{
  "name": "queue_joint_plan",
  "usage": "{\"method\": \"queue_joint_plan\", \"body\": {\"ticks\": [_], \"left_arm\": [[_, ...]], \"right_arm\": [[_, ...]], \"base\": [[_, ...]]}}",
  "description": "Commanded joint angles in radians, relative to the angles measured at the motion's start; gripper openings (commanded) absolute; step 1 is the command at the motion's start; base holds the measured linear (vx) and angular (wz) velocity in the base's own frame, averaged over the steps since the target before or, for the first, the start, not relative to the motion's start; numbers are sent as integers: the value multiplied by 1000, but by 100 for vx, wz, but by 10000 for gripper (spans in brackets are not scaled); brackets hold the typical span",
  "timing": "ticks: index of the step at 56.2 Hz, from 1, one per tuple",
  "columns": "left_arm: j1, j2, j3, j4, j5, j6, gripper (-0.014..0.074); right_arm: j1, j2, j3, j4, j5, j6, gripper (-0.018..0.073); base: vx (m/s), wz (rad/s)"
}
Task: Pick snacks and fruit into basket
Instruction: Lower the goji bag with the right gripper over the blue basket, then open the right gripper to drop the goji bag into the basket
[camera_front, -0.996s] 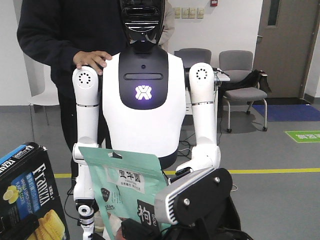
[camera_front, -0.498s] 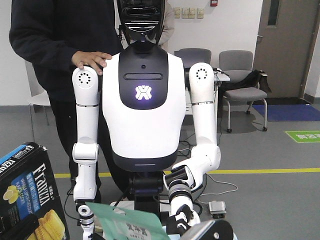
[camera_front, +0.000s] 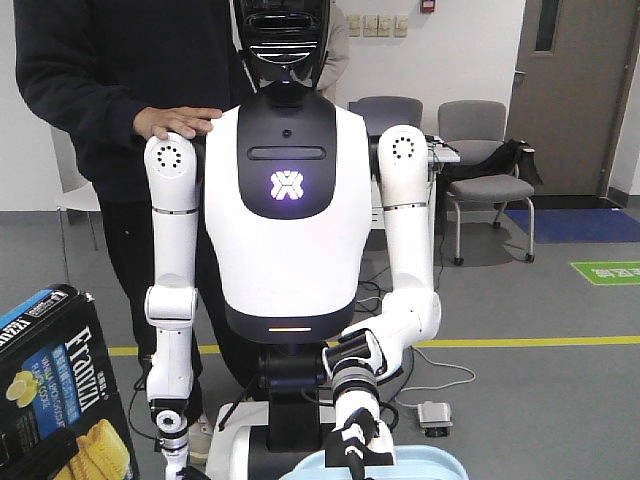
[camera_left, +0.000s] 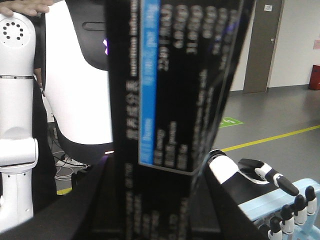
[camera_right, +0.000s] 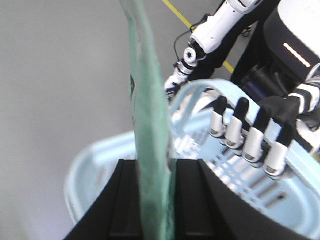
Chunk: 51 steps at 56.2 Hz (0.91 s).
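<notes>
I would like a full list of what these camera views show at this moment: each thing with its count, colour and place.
Franzzi box: one, black and blue, upright in the left gripper.
mint-green pouch: one, seen edge-on in the right gripper, just over the basket.
basket: one, light blue, low in front, held by the humanoid robot.
humanoid robot: one, white and black, facing the front camera.
person: one, dark clothes, behind the humanoid robot, hand on its shoulder.
chairs: two, grey, by the back wall.
door: one, grey-brown, far right.
left gripper: one, black fingers, shut on the Franzzi box.
right gripper: one, black fingers, shut on the mint-green pouch.
</notes>
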Motion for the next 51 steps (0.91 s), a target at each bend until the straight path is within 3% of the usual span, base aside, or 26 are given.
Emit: {"method": "queue_joint_plan", "body": {"ticks": [1,12,22,33,51], "left_arm": [[2,-11,-29,-39,-88,-7,3],[2,-11,-29,-39,-88,-7,3],[2,-11,-29,-39,-88,-7,3],[2,-11,-29,-39,-88,-7,3],[2,-11,-29,-39,-88,-7,3]], "right_arm": [[-3,-12,-20,-51,78,-95,-10],[-3,64,-20,-51,127,-221,-8],[-4,164,-20,-51,235,-269,-8],[-4,263,-20,-52,365,-263,-8],[-4,286,-22,-81,353,-132,-8]], "base": [[0,0],[0,0],[0,0],[0,0],[0,0]]}}
